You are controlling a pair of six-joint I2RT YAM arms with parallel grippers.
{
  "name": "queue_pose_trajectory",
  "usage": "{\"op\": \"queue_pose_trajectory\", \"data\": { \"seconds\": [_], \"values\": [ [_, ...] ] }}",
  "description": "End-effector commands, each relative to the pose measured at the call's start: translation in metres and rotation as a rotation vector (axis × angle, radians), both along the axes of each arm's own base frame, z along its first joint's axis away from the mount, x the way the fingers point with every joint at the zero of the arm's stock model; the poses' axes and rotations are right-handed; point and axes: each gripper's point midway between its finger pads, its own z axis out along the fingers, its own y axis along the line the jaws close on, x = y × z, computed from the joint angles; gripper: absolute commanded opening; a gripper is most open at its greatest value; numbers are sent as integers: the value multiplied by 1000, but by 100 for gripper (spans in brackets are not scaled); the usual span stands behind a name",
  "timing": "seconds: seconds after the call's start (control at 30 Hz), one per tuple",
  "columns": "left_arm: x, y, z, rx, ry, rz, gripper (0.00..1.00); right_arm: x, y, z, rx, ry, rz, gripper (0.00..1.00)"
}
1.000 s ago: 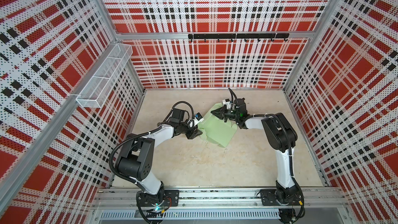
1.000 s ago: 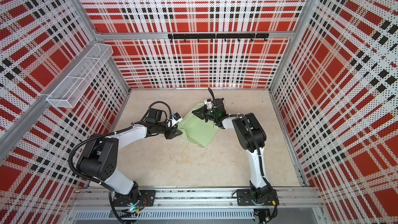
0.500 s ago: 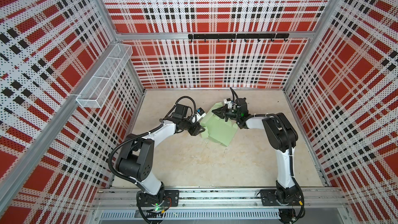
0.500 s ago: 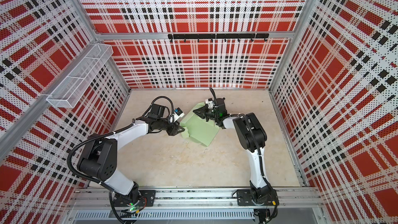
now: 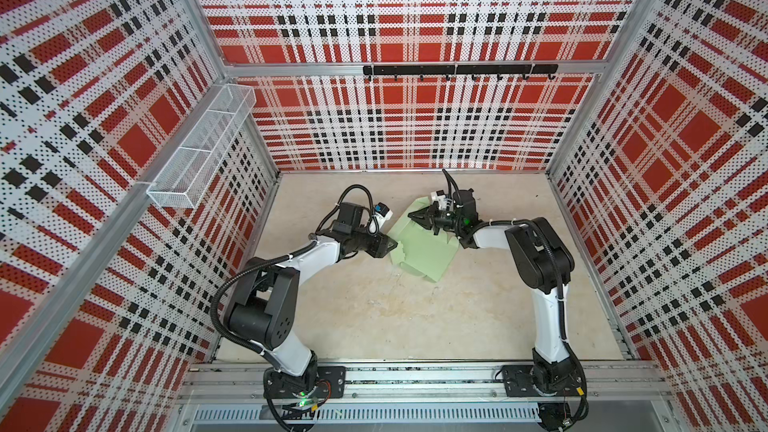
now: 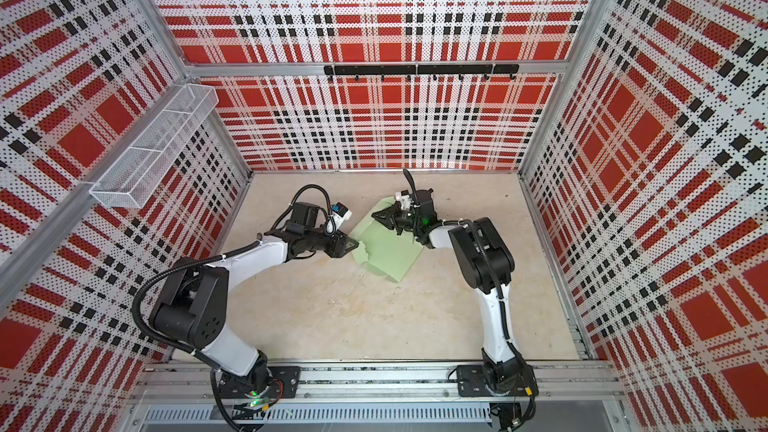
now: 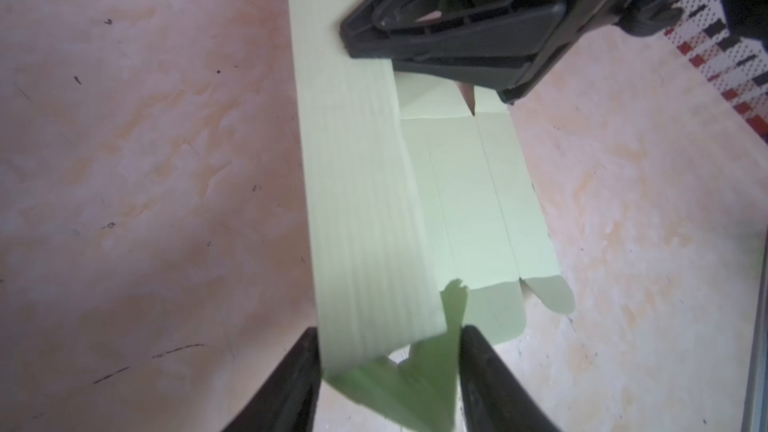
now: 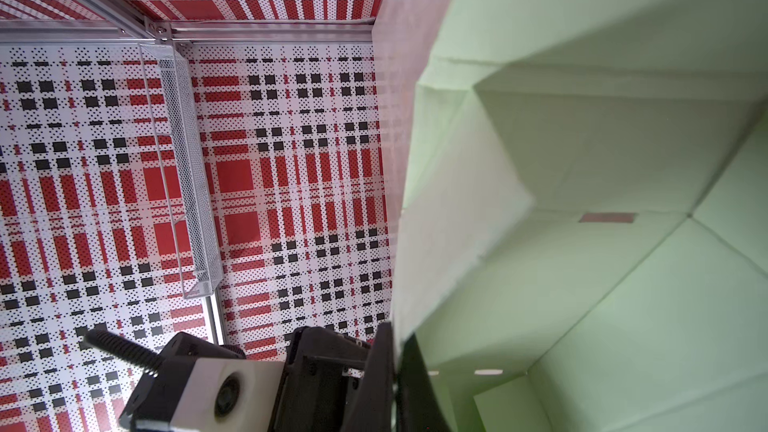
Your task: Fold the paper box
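Your L gripper (image 7: 386, 349) straddles the near end of the paper box (image 5: 422, 253), mid table (image 5: 374, 317); can't tell if it's squeezing. One side wall's up, rest flat, so early on imo. R gripper (image 5: 413, 215) pinches the wall's far end.

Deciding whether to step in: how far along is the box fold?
Done: one long panel of the paper box is folded up. In hand: the right gripper pinches one end of it; the left gripper straddles the other end, grip unclear. Remaining: the other panels and end flaps lie flat on the table; no box shape yet.
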Motion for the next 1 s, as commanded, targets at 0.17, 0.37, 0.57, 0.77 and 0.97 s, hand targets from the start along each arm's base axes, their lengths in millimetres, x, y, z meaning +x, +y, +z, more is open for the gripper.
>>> {"op": "queue_pose_trajectory", "data": {
  "seconds": [0.17, 0.37, 0.57, 0.77, 0.97],
  "values": [
    [-2, -3, -12, -50, -50, 75, 51, -9, -5, -12, -37, 4, -20, 0],
    [-1, -6, -13, -53, -84, 85, 45, -10, -15, -6, -24, -21, -92, 0],
    [-4, -16, -10, -103, -136, 62, 39, -10, -25, 3, 6, -43, -167, 0],
    [-4, -29, -3, -129, -221, 26, 38, -16, -36, 7, -23, -48, -249, 0],
    [-12, -54, 2, -110, -379, -37, 40, -22, -48, -2, -48, -26, -365, 0]
  ]
}}
